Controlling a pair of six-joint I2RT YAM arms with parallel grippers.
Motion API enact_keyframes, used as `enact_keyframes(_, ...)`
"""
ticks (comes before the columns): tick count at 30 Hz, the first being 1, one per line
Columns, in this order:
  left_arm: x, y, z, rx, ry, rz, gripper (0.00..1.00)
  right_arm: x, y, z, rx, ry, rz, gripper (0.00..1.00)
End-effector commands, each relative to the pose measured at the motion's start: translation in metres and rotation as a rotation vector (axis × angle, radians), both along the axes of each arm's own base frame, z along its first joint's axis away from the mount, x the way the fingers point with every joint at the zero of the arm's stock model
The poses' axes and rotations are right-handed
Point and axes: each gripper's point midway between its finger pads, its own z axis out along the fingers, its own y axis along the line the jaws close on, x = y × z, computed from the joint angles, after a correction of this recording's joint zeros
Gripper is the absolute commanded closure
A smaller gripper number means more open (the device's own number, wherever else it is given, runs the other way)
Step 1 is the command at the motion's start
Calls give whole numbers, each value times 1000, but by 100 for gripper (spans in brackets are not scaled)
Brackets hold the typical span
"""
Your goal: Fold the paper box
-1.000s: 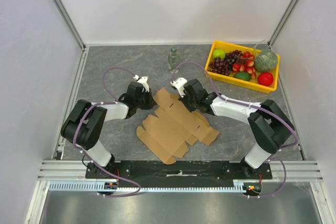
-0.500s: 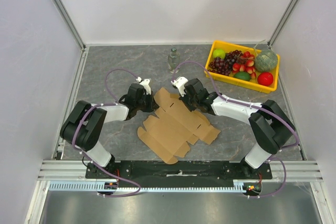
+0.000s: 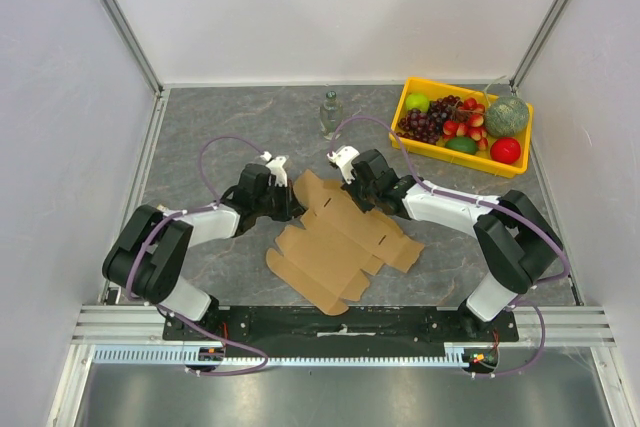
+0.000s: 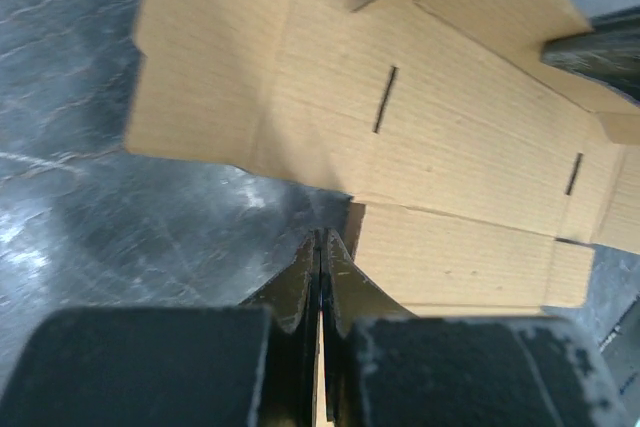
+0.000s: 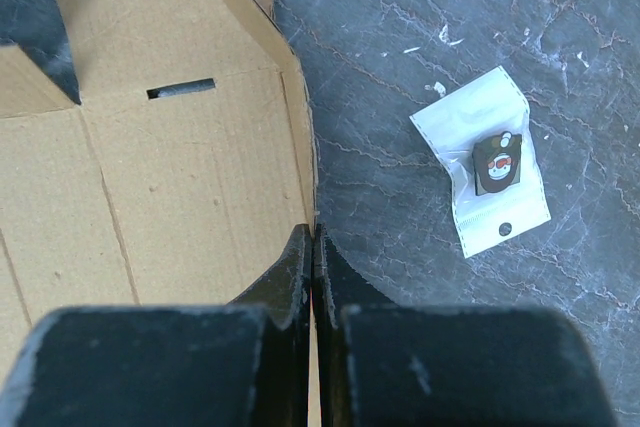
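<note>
The paper box (image 3: 335,242) is a flat brown die-cut cardboard sheet lying in the middle of the table. My left gripper (image 3: 284,203) is shut on the sheet's left edge. In the left wrist view the fingers (image 4: 320,239) pinch a thin cardboard edge, and the sheet (image 4: 450,147) spreads out ahead. My right gripper (image 3: 364,187) is shut on the sheet's far right edge. In the right wrist view its fingers (image 5: 313,234) clamp the edge of the panel (image 5: 180,167).
A yellow tray (image 3: 436,83) of fruit stands at the back right. A small clear bottle (image 3: 330,112) stands at the back centre. A small white packet (image 5: 485,162) lies on the table just right of the right gripper.
The left gripper has moved a little right and nearer, with the sheet's edge. The sheet has shifted and turned slightly. The right gripper has barely moved.
</note>
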Motion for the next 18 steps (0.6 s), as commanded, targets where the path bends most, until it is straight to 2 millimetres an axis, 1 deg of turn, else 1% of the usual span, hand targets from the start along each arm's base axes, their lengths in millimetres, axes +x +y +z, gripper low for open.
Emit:
enact_keyframes(1, -13, -23, 17, -93, -15, -102, 98, 10, 6, 17, 70, -46, -33, 100)
enact_keyframes(5, -22, -37, 17, -105, -5, -158, 98, 10, 5, 16, 70, -42, -37, 100)
enact_keyframes(9, -32, -46, 8, -83, 14, -187, 98, 10, 5, 14, 70, -39, -37, 100)
enact_keyframes(18, -32, -42, -21, -11, 67, -158, 98, 9, 6, 14, 72, -37, -33, 100)
